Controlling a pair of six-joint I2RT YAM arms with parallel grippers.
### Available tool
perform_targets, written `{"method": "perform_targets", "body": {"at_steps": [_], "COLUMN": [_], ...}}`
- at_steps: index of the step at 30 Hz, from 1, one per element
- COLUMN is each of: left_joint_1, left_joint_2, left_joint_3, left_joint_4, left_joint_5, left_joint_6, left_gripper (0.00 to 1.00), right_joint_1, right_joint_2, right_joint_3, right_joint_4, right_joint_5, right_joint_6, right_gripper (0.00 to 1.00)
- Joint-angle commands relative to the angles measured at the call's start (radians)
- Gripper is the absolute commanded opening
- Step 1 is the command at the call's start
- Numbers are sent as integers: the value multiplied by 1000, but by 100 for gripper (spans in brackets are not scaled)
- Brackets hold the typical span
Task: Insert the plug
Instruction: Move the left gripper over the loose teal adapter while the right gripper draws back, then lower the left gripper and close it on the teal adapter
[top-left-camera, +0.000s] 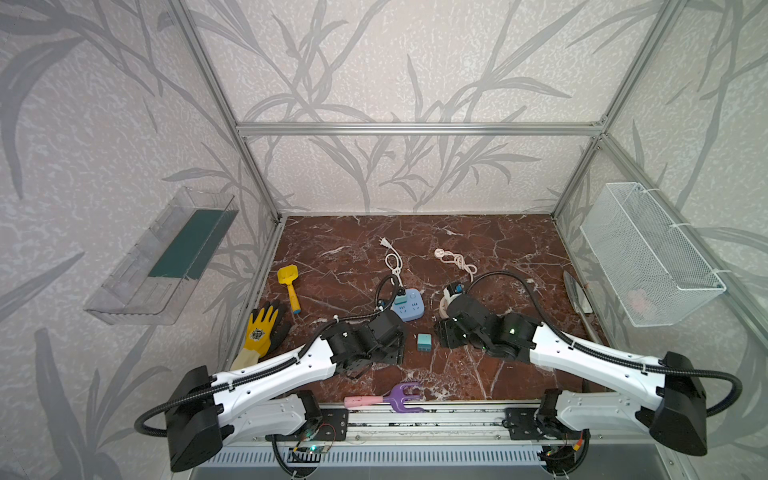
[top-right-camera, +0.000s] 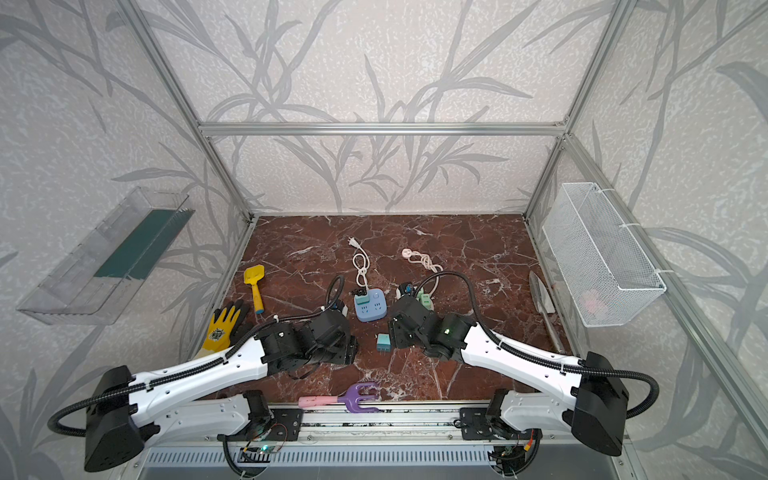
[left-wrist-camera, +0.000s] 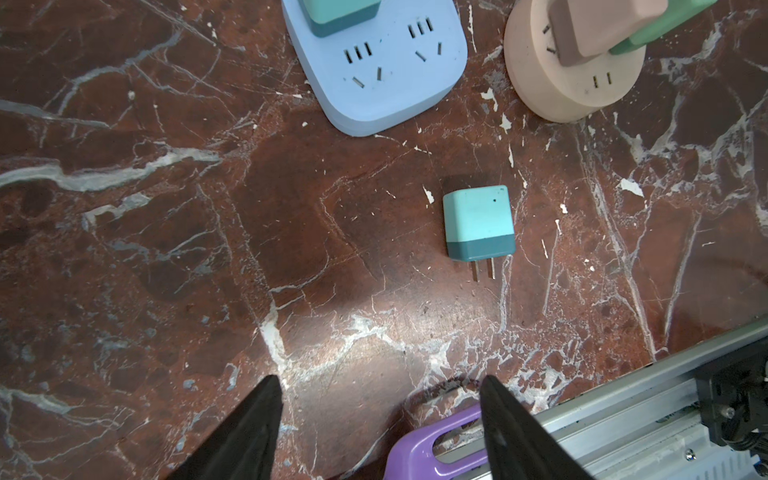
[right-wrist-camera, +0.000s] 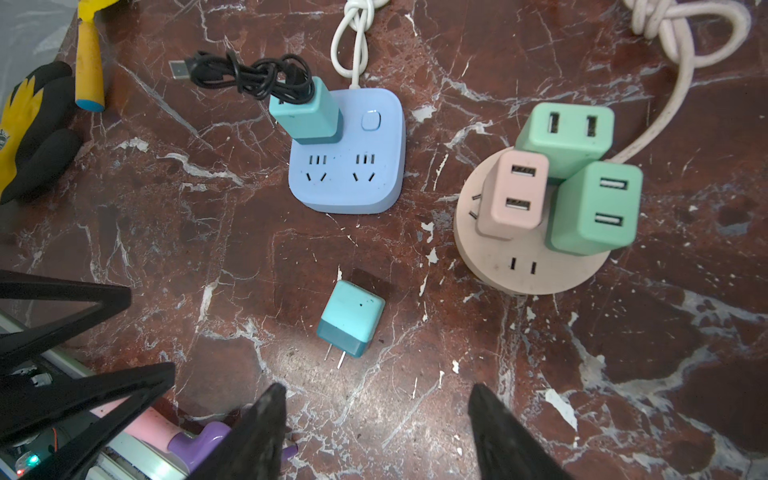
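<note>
Bench of glossy red-brown stone, veined white, carries everything. On it sits a matte blue socket block, square with rounded corners, two outlets free. Near it the plug, a small two-tone teal cube with two flat metal prongs, lies loose on its side. My left pincer and right pincer gape empty. I judge that insertion has not begun.

Both top views look steeply down from high behind us over the whole floor. Our wrist cameras look down closely past the left gripper and right gripper, sharing the plug just ahead.
</note>
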Motion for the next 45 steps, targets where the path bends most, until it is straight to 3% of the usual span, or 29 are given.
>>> {"method": "perform_targets", "body": {"at_steps": [1, 10, 18, 45], "left_joint_1": [-3, -11, -15, -8], "left_joint_2": [45, 308, 454, 627], "left_joint_3": [17, 149, 232, 354], "left_joint_4": [78, 184, 188, 73], "left_joint_5": [-2, 147, 214, 150], "left_joint_6": [29, 141, 167, 153], "left_gripper": [72, 68, 67, 57], "right_joint_1": [-20, -100, -122, -144], "right_joint_2": [-26, -85, -141, -161], "right_joint_3": [-12, -49, -71, -111], "right_joint_4": [10, 19, -2, 24], "right_joint_5": [22, -30, -22, -45], "right_joint_6": [27, 42, 44, 40], "right_gripper": [69, 69, 69, 69]}}
